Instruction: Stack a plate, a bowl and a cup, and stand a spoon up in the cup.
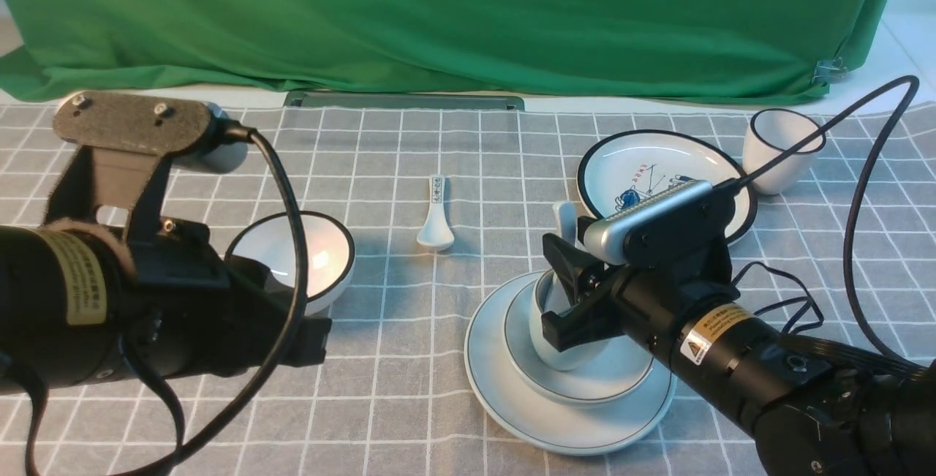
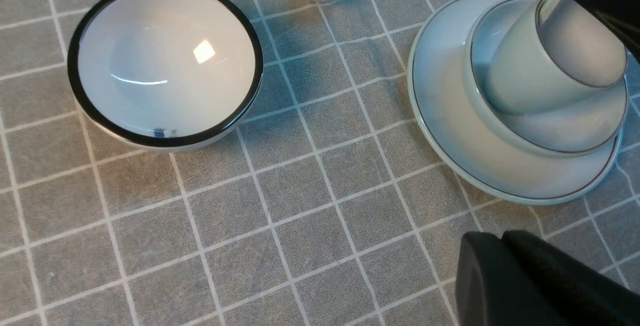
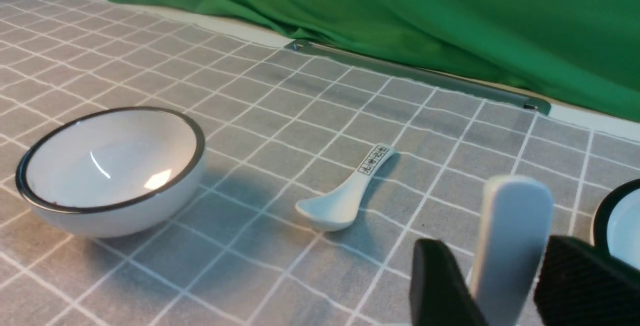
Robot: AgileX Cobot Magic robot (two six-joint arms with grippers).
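- spoon [image 1: 564, 218]: standing near upright in the cup [image 1: 567, 350], handle pointing up into the right gripper [image 1: 559, 289].
- right gripper: opening around the handle just above the cup; release under way.
- cup: sitting in the bowl [image 1: 621, 374], bowl sitting on the plate [image 1: 512, 392].
- left gripper [image 2: 502, 266]: hanging well apart, leftward; shut on nothing.

A green drape [image 1: 439, 15] backs the checked tablecloth [image 1: 409, 388].
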